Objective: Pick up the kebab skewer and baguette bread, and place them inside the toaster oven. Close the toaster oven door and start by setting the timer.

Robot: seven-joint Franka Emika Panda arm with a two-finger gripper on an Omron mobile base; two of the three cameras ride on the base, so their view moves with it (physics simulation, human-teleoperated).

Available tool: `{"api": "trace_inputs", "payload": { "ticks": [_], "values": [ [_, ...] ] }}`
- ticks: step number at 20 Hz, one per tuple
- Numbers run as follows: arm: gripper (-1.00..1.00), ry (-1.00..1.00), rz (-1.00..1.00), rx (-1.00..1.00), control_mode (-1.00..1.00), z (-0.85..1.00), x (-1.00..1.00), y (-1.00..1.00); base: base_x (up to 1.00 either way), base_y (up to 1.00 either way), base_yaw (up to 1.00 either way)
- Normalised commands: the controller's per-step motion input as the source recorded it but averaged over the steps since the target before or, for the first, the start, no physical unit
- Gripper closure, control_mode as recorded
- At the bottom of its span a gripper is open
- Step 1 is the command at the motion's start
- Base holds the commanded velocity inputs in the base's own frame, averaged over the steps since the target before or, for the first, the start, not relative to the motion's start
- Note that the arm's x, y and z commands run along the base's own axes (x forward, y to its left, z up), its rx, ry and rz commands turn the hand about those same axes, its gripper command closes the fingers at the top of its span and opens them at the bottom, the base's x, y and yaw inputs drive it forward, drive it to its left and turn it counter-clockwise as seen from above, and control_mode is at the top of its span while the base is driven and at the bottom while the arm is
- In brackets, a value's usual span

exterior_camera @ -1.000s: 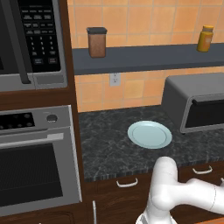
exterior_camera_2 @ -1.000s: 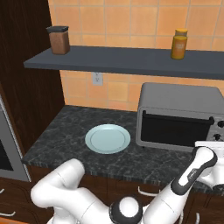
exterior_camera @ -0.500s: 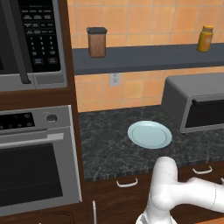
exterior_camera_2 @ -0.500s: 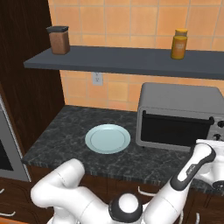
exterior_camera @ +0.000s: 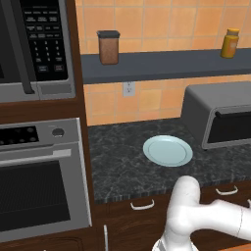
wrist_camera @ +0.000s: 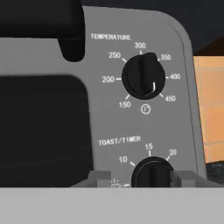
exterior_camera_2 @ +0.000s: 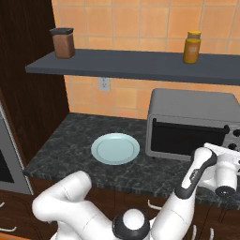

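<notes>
At the toaster oven (exterior_camera_2: 193, 123), door (exterior_camera_2: 186, 137) shut, the fingers (wrist_camera: 145, 180) straddle the timer knob (wrist_camera: 152, 174), apparently loosened, for setting time.

Toaster oven (exterior_camera_2: 192, 123): grey, rounded top, upright on counter at back wall. Door (exterior_camera_2: 187, 138) shut, dark glass. Timer knob (wrist_camera: 151, 174) on right-hand panel, below temperature knob (wrist_camera: 143, 77).

Matt grey metal toaster oven (exterior_camera_2: 192, 123) with dark glass door (exterior_camera_2: 187, 139), glossy pale plate (exterior_camera_2: 115, 148) beside it, speckled dark stone counter (exterior_camera_2: 70, 140), black plastic timer knob (wrist_camera: 151, 173)
</notes>
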Motion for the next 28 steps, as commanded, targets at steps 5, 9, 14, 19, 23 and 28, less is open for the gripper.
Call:
{"api": "trace_inputs", "payload": {
  "ticks": [5, 9, 14, 19, 23, 28],
  "values": [
    [1.0, 0.0, -0.14, 0.3, -1.0, 0.31, 0.21, 0.37, 0.0, 0.0, 0.0],
    [1.0, 0.0, -0.1, 0.27, -1.0, 0.3, 0.22, 0.1, 0.0, 0.0, 0.0],
    [1.0, 0.0, -0.02, 0.17, -1.0, 0.18, 0.07, 0.0, 0.0, 0.0, 0.0],
    [1.0, -0.02, 0.0, 0.09, -1.0, 0.04, 0.06, 0.0, 0.0, 0.0, 0.0],
    [1.0, -0.09, 0.0, 0.0, -1.0, 0.0, 0.2, 0.0, 0.0, 0.0, 0.0],
    [1.0, -0.14, 0.04, 0.0, -1.0, 0.0, 0.32, 0.0, 0.0, 0.0, 0.0]
  ]
}}
